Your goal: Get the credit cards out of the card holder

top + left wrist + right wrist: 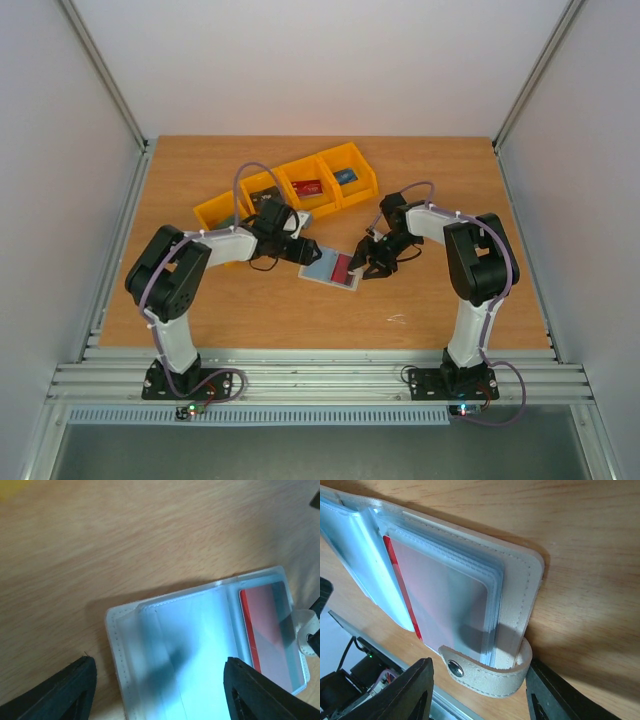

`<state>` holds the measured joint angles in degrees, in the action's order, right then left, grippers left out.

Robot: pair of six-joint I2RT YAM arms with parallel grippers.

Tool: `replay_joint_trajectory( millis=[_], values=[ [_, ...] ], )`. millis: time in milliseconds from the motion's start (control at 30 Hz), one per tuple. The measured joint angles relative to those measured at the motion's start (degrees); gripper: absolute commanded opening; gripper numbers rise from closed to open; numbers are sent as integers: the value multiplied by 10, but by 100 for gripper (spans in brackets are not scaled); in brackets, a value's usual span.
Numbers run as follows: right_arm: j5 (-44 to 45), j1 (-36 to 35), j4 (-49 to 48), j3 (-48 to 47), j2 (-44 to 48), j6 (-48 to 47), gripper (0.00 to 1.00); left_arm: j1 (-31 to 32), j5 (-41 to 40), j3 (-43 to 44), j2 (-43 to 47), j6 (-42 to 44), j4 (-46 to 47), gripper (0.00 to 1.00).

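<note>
One red credit card (272, 630) is left showing in a sleeve of the card holder (330, 268), which lies open near the middle of the table (200, 300). Toward the far edge, yellow bins (335, 203) hold a dark card (265, 193), a second red card (307, 187) and a blue card (345, 176). The left gripper (308, 250) hangs spread over the holder's bare half. The right gripper (372, 262) pinches the snap tab (485, 672). The left grasps nothing. Most looks done, though other sleeves may hide more.
</note>
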<state>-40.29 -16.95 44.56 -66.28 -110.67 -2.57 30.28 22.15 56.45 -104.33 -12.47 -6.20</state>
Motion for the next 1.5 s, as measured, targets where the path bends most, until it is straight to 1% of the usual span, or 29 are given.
replay_joint_trajectory(
  millis=[100,267,467,533,633,667,733,767,800,833,1033,1133,1200,1333,1433,1500],
  values=[
    [-1,0,-1,0,-1,0,50,-2,33,10,-21,-6,8,70],
    [-7,0,-2,0,-3,0,50,-10,90,34,-52,-10,24,65],
    [-11,1,5,-6,-9,0,50,-11,150,40,-70,-11,38,62],
    [-12,1,9,-10,-11,-1,50,-11,167,41,-74,-13,45,59],
    [-11,1,12,-12,-13,-1,50,-11,187,42,-80,-19,52,48],
    [-11,1,14,-13,-14,-2,50,-11,190,43,-81,-21,53,42],
    [-11,1,16,-15,-15,-2,50,-10,201,46,-83,-20,57,25],
    [-11,1,17,-16,-16,-3,50,-10,209,47,-83,-21,61,13],
    [-12,1,19,-18,-18,-3,50,-9,218,48,-83,-21,66,2],
    [-12,1,19,-19,-19,-3,50,-8,229,49,-83,-21,71,1],
    [-16,4,23,-21,-19,-14,52,-7,251,51,-83,-23,86,0],
    [-8,11,17,-21,-9,-34,57,-6,246,46,-66,-20,86,0],
    [2,26,9,-16,16,-53,62,-6,237,38,-35,-16,86,0],
    [1,57,-4,-10,121,-92,71,-6,232,34,58,14,89,0],
    [-25,66,-21,-12,222,-123,77,-7,231,34,137,49,99,0],
    [-49,70,-30,-16,270,-136,81,-12,232,34,179,68,107,0]
  ],
)
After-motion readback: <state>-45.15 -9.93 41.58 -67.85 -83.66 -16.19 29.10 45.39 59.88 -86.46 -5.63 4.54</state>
